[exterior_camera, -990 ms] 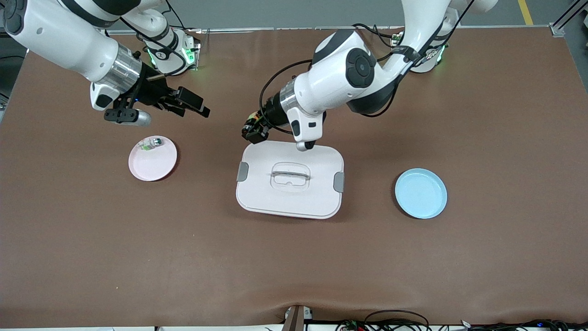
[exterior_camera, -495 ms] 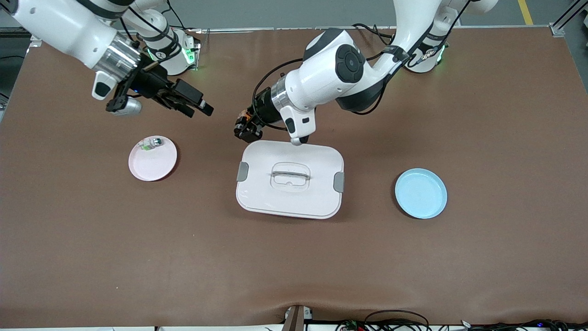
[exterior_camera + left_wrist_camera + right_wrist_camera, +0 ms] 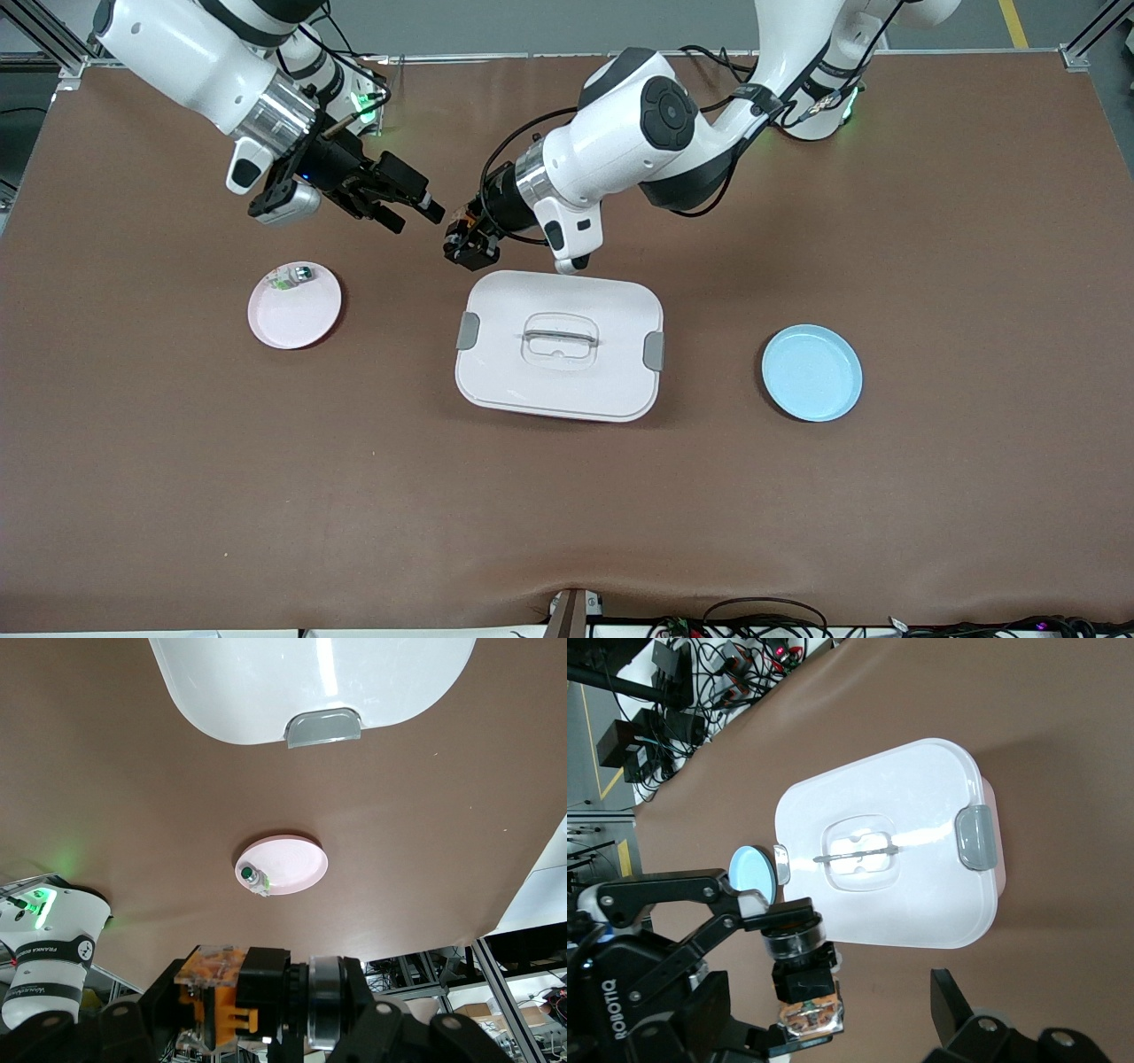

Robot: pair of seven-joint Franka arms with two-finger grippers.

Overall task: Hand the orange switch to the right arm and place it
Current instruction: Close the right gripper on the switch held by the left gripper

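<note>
Handover pending: orange switch is clamped in left tool; right tool, spread wide, is poised beside it at 9 o'clock; placing remains.

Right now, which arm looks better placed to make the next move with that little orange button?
The right: its open end effector hovers beside the orange switch held by the left end effector.

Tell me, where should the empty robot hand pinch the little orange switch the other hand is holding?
Probably the free middle. The left gripper is shut on the orange switch by its two ends, and its side faces the right gripper, which is open beside it over the table. It should come straight at that side and pinch the middle.
</note>
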